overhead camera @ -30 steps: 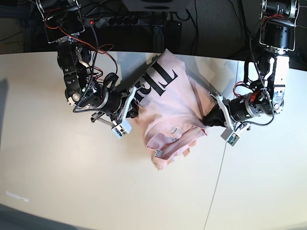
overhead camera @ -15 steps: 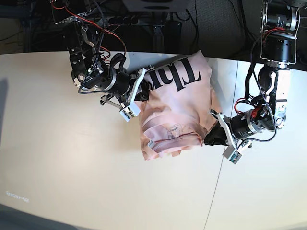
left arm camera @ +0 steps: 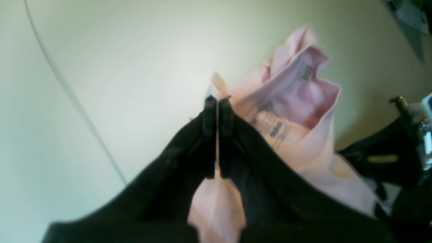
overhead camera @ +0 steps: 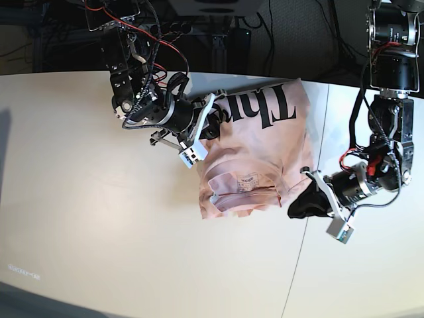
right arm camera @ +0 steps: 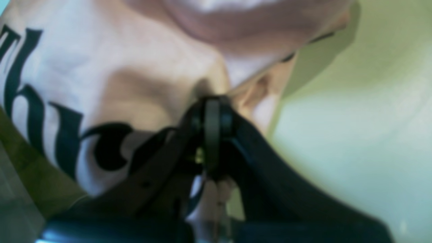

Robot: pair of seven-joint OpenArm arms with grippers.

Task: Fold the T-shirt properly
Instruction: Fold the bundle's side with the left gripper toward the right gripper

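Observation:
The pale pink T-shirt (overhead camera: 258,149) lies bunched in the middle of the table, black lettering (overhead camera: 271,106) at its far edge, collar and label (overhead camera: 245,179) facing up near the front. My right gripper (overhead camera: 213,124) is shut on the shirt's left side; in its wrist view the fingertips (right arm camera: 212,111) pinch fabric beside the lettering (right arm camera: 37,111). My left gripper (overhead camera: 298,204) is shut on the shirt's front right edge. In the left wrist view the gripper (left arm camera: 217,103) clamps a thin fold of the T-shirt (left arm camera: 297,114), with the label (left arm camera: 307,72) beyond.
The white table (overhead camera: 99,232) has a seam (overhead camera: 298,265) running toward the front right. Behind its far edge are cables and a power strip (overhead camera: 165,28) on a dark floor. My right arm's wiring (overhead camera: 142,73) hangs over the table's back left.
My right gripper has carried its side of the shirt back and to the right, swinging the lettering along the far edge. My left gripper has pulled its edge toward the front.

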